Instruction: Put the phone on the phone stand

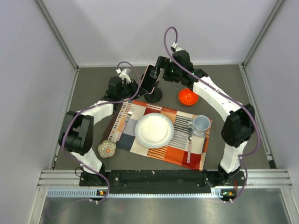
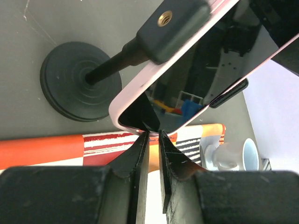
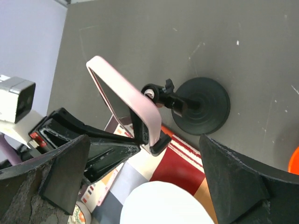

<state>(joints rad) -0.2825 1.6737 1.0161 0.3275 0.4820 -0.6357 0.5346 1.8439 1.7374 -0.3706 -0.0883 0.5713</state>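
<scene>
1. From the top camera I see the phone (image 1: pixel 150 78) above centre of the frame. It is tilted and sits in the clamp of the stand (image 1: pixel 153 96), whose round base rests on the grey table (image 1: pixel 93 84) just above the mat (image 1: pixel 187 154).
2. On my left wrist feed the phone fills the upper right. The stand's clamp block crosses its pink edge, and the disc base is at the upper left.
3. The left claw (image 2: pixel 153 135) is narrow, with only a thin slit between the fingers (image 2: pixel 138 158). The tips sit right at the phone's lower corner, and I cannot tell whether they pinch it or only touch it.
4. The right claw (image 3: pixel 144 139) is wide and holds nothing. Its fingers sit at the lower left and lower right of that feed, with the phone and stand between and beyond them.
5. In the top view an orange bowl (image 1: pixel 188 96) sits just right of the stand's base. A white plate (image 1: pixel 154 130) and a mug (image 1: pixel 201 124) are on the mat below.
</scene>
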